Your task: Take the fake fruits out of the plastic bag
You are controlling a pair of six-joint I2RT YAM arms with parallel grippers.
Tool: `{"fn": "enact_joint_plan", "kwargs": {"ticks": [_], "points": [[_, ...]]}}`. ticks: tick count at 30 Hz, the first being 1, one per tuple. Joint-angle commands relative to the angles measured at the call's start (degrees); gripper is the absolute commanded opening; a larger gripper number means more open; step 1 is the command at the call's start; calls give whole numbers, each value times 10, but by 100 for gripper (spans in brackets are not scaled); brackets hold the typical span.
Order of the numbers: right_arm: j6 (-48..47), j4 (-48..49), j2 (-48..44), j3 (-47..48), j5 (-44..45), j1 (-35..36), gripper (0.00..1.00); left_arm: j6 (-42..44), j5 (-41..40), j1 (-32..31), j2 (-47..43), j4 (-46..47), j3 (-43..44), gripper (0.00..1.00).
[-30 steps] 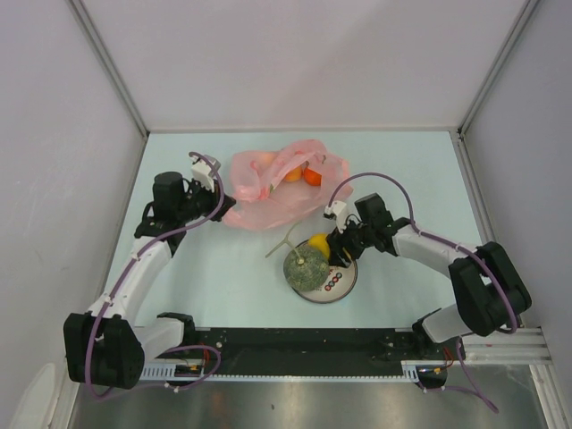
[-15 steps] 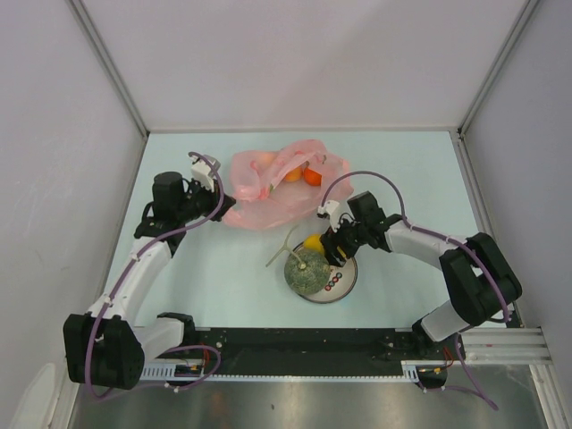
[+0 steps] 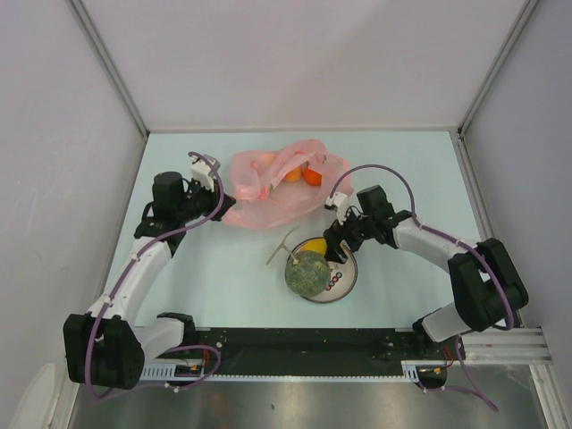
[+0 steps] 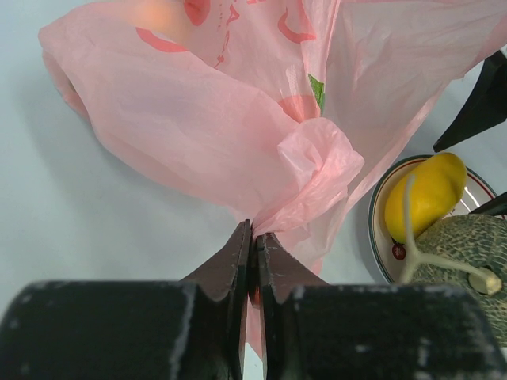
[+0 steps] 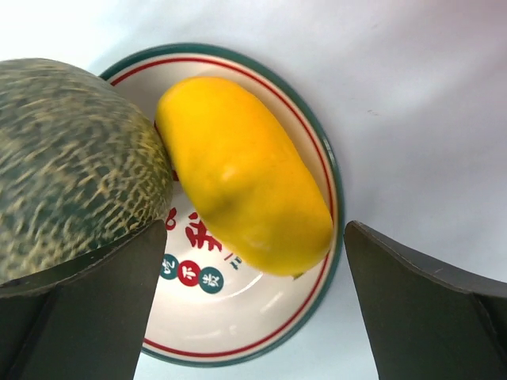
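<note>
The pink plastic bag (image 3: 268,189) lies crumpled at the back of the table, with an orange ball (image 3: 293,175) and a red-orange piece (image 3: 312,177) showing in its mouth. My left gripper (image 4: 255,231) is shut on a bunched fold of the plastic bag (image 4: 198,119). On the plate (image 5: 238,332) lie two fake fruits: the netted melon (image 5: 71,158) and the yellow-orange oval (image 5: 238,174), touching each other. My right gripper (image 5: 253,237) stands open just above the oval, its fingers either side and clear of it. From above, the melon (image 3: 307,273) and oval (image 3: 315,245) lie left of that gripper (image 3: 335,243).
The round plate (image 3: 346,284) with red and dark print sits near the table's middle front. The melon's pale stem (image 3: 284,243) pokes out toward the bag. Grey walls close in the left, right and back sides.
My right gripper has opened and let the yellow-orange oval go onto the plate beside the melon, then drawn back a little to the upper right. The left gripper still holds the bag.
</note>
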Motion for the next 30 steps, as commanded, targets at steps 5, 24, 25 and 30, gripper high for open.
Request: {"fn": "enact_joint_plan", "kwargs": {"ticks": [5, 24, 25, 30], "points": [[-11, -17, -45, 25, -8, -17, 100, -5, 7, 4, -3, 25, -1, 11], [48, -10, -121, 134, -30, -2, 96, 7, 4, 4, -11, 10, 2, 11], [74, 4, -119, 140, -18, 3, 95, 8, 4, 4, -12, 10, 1, 11], [161, 111, -78, 181, 21, 11, 72, 6, 6, 5, -18, 19, -2, 11]]}}
